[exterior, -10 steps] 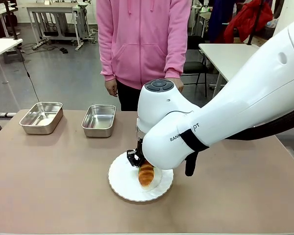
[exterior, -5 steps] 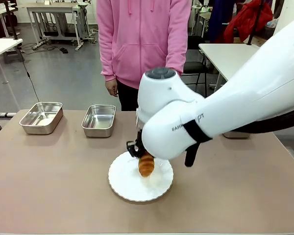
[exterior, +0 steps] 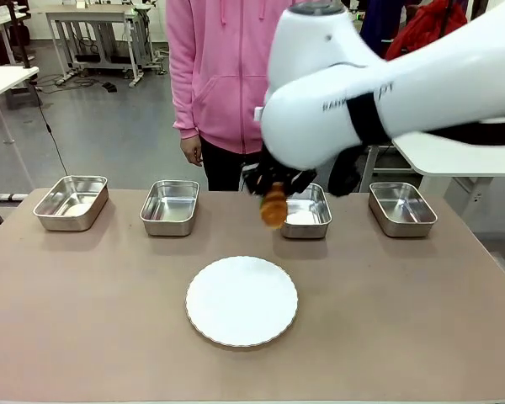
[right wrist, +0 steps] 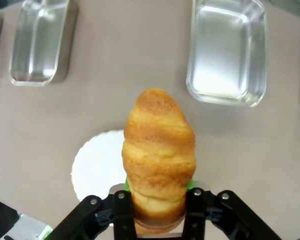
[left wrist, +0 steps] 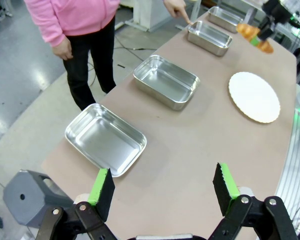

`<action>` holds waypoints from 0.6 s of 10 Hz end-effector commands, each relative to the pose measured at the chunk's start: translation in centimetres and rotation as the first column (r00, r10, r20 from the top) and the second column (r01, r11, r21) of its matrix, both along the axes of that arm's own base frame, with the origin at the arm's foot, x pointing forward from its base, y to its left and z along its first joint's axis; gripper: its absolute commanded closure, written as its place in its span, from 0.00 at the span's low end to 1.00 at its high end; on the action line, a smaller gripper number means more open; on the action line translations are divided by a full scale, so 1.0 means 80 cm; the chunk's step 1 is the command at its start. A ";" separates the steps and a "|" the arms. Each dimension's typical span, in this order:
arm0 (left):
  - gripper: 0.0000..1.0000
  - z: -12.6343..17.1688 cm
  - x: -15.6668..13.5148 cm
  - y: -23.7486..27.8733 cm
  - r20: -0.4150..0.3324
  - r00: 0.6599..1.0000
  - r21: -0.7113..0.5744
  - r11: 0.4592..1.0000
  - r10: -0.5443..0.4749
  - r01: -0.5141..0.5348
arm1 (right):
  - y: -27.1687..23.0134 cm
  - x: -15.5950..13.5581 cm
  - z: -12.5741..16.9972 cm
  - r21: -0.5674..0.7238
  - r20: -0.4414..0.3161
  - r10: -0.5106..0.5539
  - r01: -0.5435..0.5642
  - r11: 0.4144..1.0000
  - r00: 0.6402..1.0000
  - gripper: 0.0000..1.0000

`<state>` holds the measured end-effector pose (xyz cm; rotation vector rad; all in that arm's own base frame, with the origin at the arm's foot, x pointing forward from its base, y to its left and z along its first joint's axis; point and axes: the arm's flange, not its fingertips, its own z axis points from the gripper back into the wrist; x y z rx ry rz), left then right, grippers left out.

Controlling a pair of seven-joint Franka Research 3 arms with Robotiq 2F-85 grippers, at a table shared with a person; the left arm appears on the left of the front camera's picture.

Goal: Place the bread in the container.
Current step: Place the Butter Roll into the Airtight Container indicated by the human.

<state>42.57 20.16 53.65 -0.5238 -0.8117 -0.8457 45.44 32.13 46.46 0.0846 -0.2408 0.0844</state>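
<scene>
My right gripper (exterior: 273, 190) is shut on the bread (exterior: 273, 210), a golden-brown croissant hanging in the air just left of the third steel container (exterior: 311, 220) from the left. From the right wrist, the bread (right wrist: 159, 150) stands between the closed fingers (right wrist: 196, 210), high above the table. In the left wrist view, a person's hand (left wrist: 178, 8) points a finger at that container (left wrist: 208, 37), with the bread (left wrist: 255, 36) beside it. My left gripper (left wrist: 163, 186) is open and holds nothing near the table's left end.
Three more steel pans (exterior: 71, 202) (exterior: 170, 206) (exterior: 401, 208) stand along the far side of the table. A white scalloped plate (exterior: 241, 300) lies bare at front centre. A person in a pink hoodie (exterior: 236, 76) stands behind the table.
My right gripper lifted the bread off the white plate and carried it up and away, toward the third pan. The plate is now bare.
</scene>
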 end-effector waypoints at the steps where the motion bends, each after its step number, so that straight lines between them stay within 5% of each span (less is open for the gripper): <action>1: 0.00 0.002 -0.003 0.000 0.007 1.000 0.000 1.000 -0.008 0.008 | -0.036 0.058 -0.007 0.008 -0.050 0.046 -0.046 0.999 0.998 0.60; 6: 0.00 0.002 -0.003 0.000 0.007 1.000 0.000 1.000 -0.008 0.008 | -0.101 0.149 -0.059 0.028 -0.061 0.126 -0.125 0.992 0.990 0.60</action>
